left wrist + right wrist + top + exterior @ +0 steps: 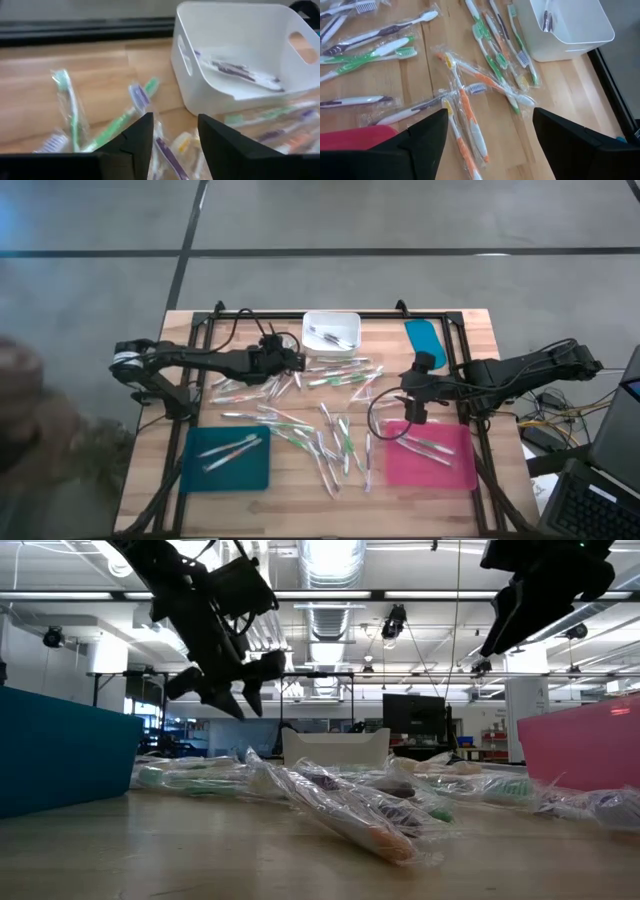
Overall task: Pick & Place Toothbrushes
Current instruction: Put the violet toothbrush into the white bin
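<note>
Overhead, the toothbrushes (330,425) lie scattered in clear wrappers across the middle of the wooden desk (470,330), from just near the white bin (331,330) down toward the near edge. A few more lie in the bin, two in the teal tray (228,458) at near left, and some in the pink tray (432,455) at near right. A teal lid (425,340) lies at far right.

The left tool (298,360) hangs above the desk just left of the bin, over the far end of the pile. Its fingers (137,135) stand apart with nothing between them; wrapped brushes with green and purple handles lie on the wood below.

The right tool (414,408) hangs at the far edge of the pink tray, right of the pile. Its fingers (427,137) are spread wide and empty, with orange and green brushes on the desk beneath them

From desk level, both tools are clear of the pile
</note>
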`<state>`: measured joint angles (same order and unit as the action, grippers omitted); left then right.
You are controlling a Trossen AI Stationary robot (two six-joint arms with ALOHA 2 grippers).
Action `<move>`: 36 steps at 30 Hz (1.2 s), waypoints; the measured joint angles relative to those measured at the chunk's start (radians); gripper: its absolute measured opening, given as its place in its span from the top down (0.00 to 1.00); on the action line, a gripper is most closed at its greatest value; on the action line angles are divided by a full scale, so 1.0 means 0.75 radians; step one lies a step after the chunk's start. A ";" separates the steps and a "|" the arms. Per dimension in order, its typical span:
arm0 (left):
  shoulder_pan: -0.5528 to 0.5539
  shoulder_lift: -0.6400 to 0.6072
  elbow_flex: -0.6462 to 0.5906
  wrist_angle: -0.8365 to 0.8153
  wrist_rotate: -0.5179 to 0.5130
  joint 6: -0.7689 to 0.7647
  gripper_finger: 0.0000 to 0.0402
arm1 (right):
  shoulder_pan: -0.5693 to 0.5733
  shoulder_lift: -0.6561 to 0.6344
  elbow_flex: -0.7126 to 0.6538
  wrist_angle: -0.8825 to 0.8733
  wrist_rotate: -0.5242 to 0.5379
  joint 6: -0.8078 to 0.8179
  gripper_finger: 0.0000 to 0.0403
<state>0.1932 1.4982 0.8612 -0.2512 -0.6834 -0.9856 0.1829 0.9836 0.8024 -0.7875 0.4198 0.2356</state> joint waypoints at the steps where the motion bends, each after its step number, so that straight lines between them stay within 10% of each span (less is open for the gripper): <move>1: 0.000 0.006 0.000 0.002 0.013 -0.008 0.61 | 0.000 0.000 -0.001 0.008 0.000 0.000 0.31; 36: -0.007 0.356 0.071 0.023 0.226 -0.117 0.76 | -0.001 0.000 -0.006 0.029 0.002 -0.005 0.29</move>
<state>0.1883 1.7649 0.9146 -0.2337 -0.5139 -1.0733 0.1825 0.9836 0.7979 -0.7654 0.4210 0.2321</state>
